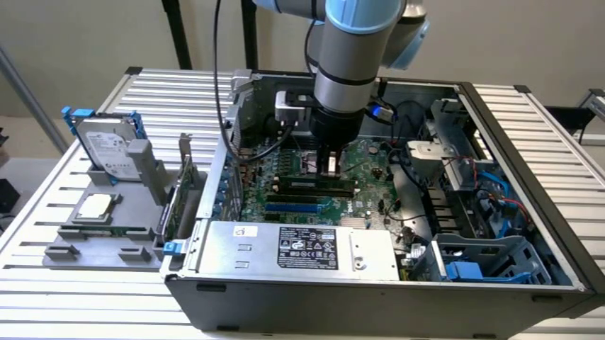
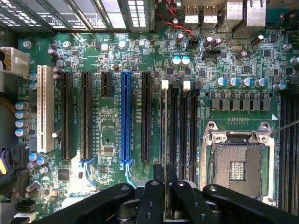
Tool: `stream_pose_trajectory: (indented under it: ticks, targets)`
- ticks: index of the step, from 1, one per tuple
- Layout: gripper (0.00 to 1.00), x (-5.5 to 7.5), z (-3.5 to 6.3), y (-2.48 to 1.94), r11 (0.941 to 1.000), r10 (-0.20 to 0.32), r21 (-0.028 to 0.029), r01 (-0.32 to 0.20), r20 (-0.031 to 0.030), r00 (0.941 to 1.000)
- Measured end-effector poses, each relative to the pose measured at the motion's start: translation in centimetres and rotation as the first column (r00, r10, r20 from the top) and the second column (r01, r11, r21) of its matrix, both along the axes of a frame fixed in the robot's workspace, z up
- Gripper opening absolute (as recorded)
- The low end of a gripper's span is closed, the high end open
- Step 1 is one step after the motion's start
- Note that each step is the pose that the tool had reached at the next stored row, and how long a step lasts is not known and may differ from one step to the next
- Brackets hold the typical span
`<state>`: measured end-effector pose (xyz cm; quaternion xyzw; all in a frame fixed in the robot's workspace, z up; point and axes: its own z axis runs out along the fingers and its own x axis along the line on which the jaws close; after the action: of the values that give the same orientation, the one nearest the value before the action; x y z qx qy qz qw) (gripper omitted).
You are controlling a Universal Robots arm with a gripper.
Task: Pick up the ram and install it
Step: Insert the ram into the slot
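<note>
My gripper (image 1: 331, 168) reaches straight down from the arm into the open computer case (image 1: 378, 297), low over the motherboard (image 1: 369, 159). In the wrist view the gripper (image 2: 166, 203) is shut on the ram (image 2: 165, 140). The ram shows edge-on as a thin pale strip running away from the black fingers (image 2: 152, 200). It lines up with a black memory slot (image 2: 175, 130) whose end latch is white (image 2: 164, 85). Whether its edge touches the slot I cannot tell. The empty processor socket (image 2: 238, 163) lies beside the slots.
A grey holder (image 1: 57, 251) outside the case carries a hard drive (image 1: 109, 145), a silver processor chip (image 1: 95, 207) and an upright expansion card (image 1: 184, 184). The power supply (image 1: 293, 248) spans the case's near side. A blue slot (image 2: 125, 116) and cables (image 1: 492, 191) flank the gripper.
</note>
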<state>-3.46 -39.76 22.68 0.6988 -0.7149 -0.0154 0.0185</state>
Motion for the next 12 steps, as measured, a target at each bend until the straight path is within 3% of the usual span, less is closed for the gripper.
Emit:
stream_pose_trajectory:
  ticks: [12]
  targets:
    - [0.13, 0.00, -0.16, 0.00, 1.0000, -0.006, -0.0019, 0.006, 0.0000, 1.0000]
